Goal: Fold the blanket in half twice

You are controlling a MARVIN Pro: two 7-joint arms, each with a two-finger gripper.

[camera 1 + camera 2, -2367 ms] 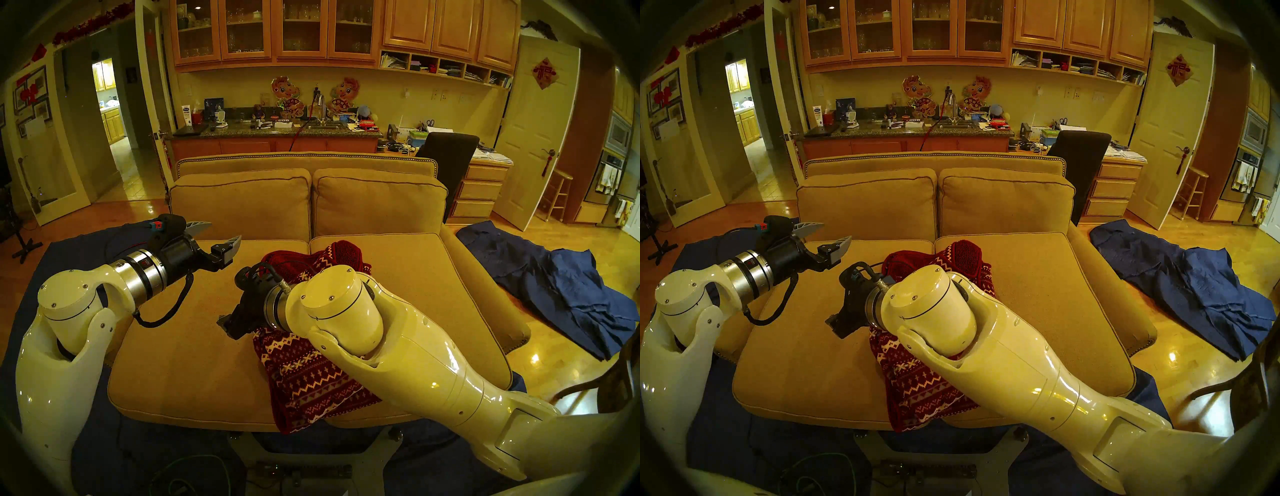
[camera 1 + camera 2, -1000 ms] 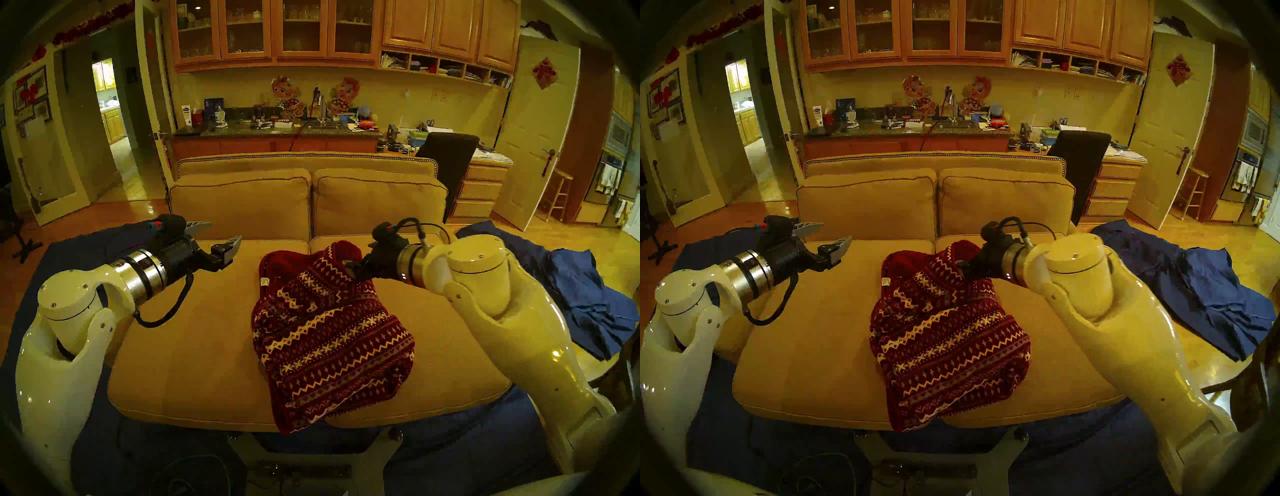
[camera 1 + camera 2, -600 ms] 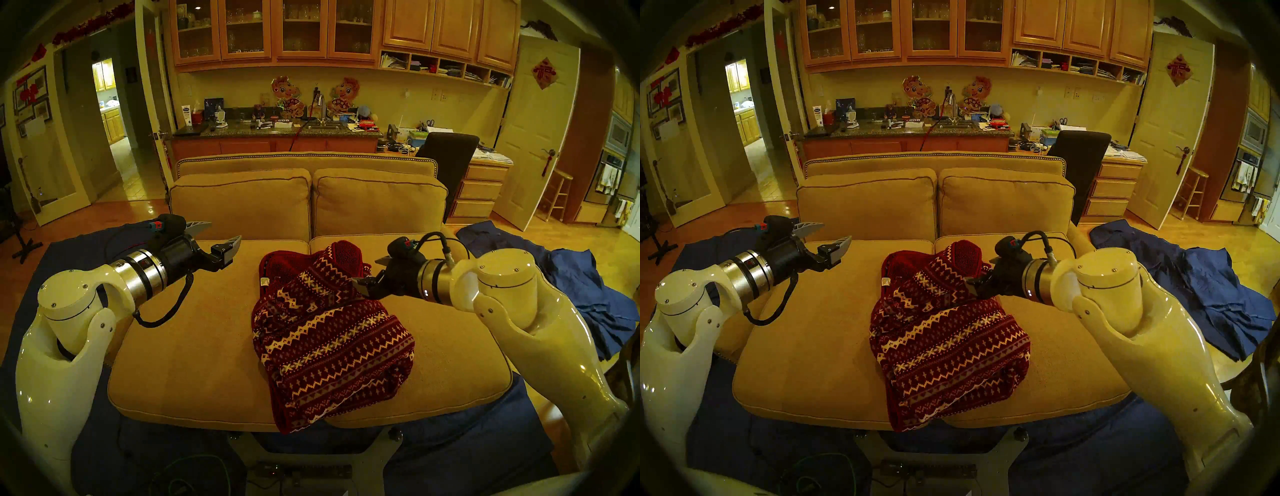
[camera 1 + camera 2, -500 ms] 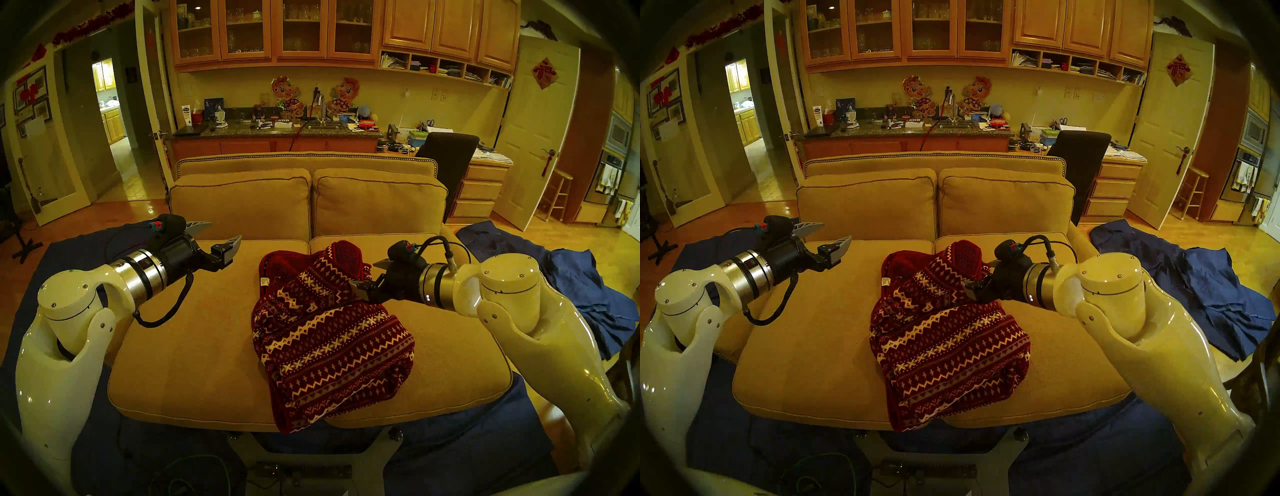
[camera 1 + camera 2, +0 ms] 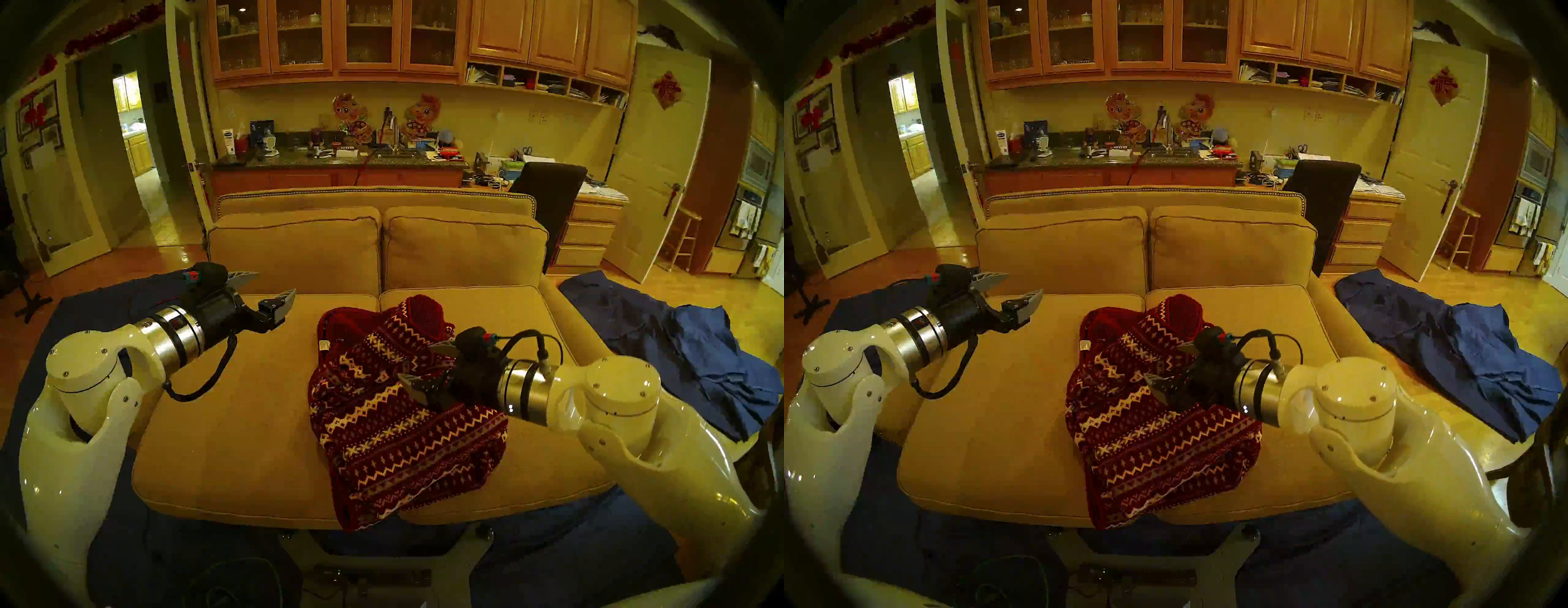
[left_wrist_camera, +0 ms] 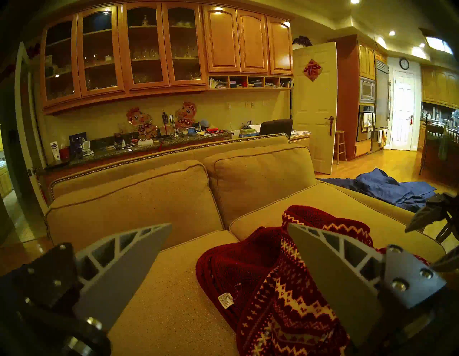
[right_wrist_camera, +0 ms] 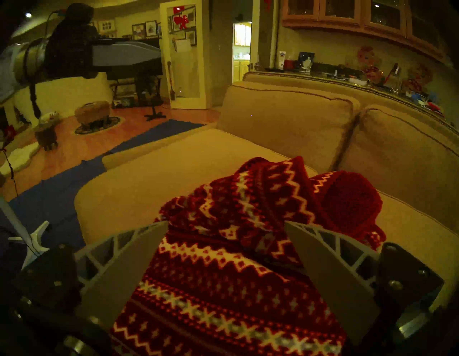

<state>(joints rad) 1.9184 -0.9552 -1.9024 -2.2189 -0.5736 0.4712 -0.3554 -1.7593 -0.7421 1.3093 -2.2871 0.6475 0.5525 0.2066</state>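
the bunched dark red patterned fleece blanket (image 5: 407, 420) lies on the tan fabric sofa (image 5: 237, 424); the crumpled blue cloth (image 5: 687, 361) lies on the floor beside it. the left gripper (image 5: 265, 288) and the right gripper (image 5: 424, 365) both gape wide, holding nothing.

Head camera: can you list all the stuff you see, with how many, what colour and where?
Blanket: one, dark red with cream and grey patterns, bunched mid-sofa, front edge hanging over the seat.
Sofa: one, tan, centre, two seat and two back cushions.
Blue cloth: one, wrinkled, floor right of sofa.
Floor sheet: one, dark blue, under the sofa front.
Chair: one, dark, behind the sofa.
Stool: one, wooden, by the door.
Left gripper: open, above the left seat.
Right gripper: open, over the blanket.
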